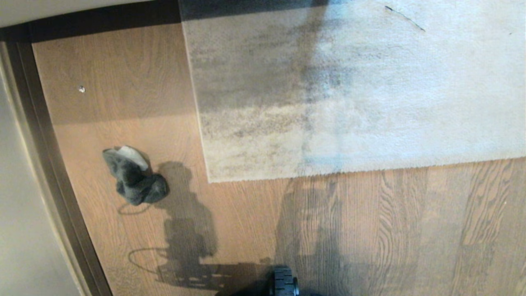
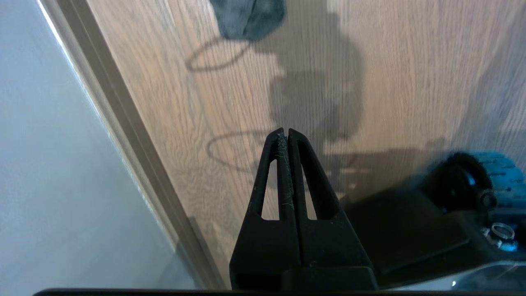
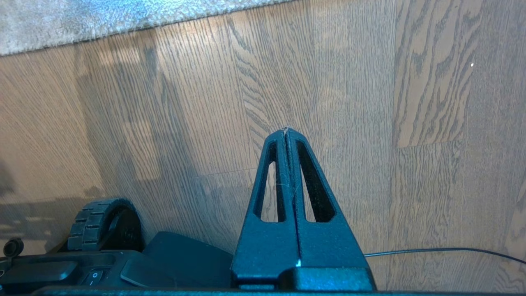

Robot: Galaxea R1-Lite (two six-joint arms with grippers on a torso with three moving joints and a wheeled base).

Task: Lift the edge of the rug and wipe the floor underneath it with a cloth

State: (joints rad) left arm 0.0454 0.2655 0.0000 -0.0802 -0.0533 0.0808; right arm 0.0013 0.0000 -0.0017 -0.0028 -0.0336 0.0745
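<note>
A pale grey mottled rug [image 1: 349, 90] lies flat on the brown wood floor [image 1: 135, 98]. Its near rug edge [image 1: 370, 169] runs straight to a square corner [image 1: 210, 180] and shows as a grey strip [image 3: 123, 20] in the right wrist view. A crumpled dark grey cloth [image 1: 133, 176] lies on the floor left of that corner; part of the cloth [image 2: 248, 18] shows ahead of my left gripper [image 2: 284, 131], which is shut and empty above bare planks. Over bare floor near the robot base, my right gripper [image 3: 286, 130] is shut with nothing in it. Neither arm shows in the head view.
A dark skirting strip [image 1: 45, 156] and pale wall [image 1: 20, 230] border the floor on the left and at the back. One base wheel [image 1: 283, 281] shows at the bottom, with more of the base [image 3: 102, 250] and a thin cable [image 3: 444, 250] beside the right gripper. A small white speck [image 1: 81, 89] lies on the floor.
</note>
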